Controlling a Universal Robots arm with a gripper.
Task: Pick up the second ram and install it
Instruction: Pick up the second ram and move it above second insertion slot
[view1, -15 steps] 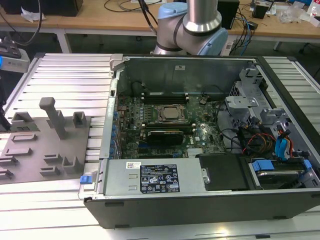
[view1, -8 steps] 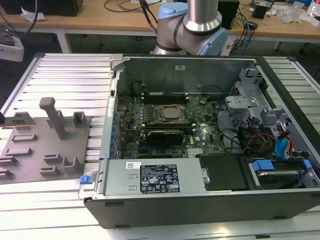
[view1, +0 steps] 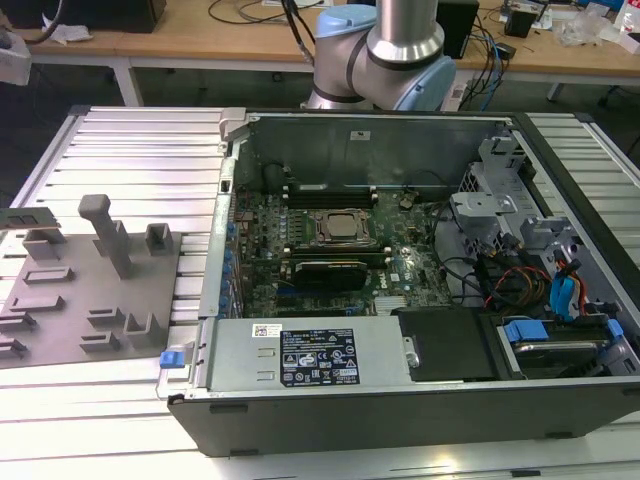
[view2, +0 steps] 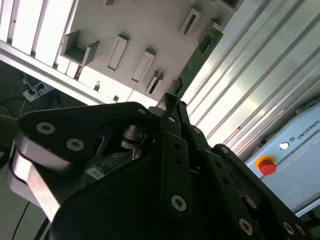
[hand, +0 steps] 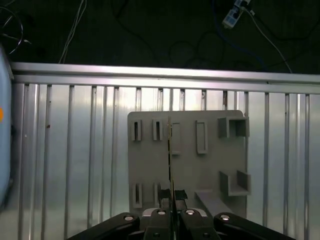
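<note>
Hanging high over a grey fixture plate (hand: 210, 165), the gripper (hand: 172, 209) has its jaws clenched on the second ram (hand: 170, 160). This is a thin green circuit-board stick, seen edge-on as a narrow line in the first wrist view and as a slanted green strip (view2: 199, 57) reaching out past the black fingers (view2: 170, 145) in the second wrist view. The stick appears to be held in the air, clear of the plate's slots rather than seated in one. It should handle as light and stiff but fragile, since so thin a board could crack if bent or twisted. The small dark chips on its faces are best left unpressed. A hold belongs on the plain flat of the board or along its bare edges, kept square so the stick does not tilt in the jaws. The plate lies on a ribbed metal desk (view1: 140, 150) whose grooves run in long bright bands. To the exterior view's right of the plate stands an open computer case (view1: 400, 425), with its motherboard (view1: 260, 270) and processor socket (view1: 340, 228) exposed. The arm's pale blue base (view1: 380, 50) rises behind the case. Wooden desks (view1: 200, 45) strewn with cables line the back of the room, and beyond the metal desk's edge lies a dark floor with a power strip (hand: 234, 15).
</note>
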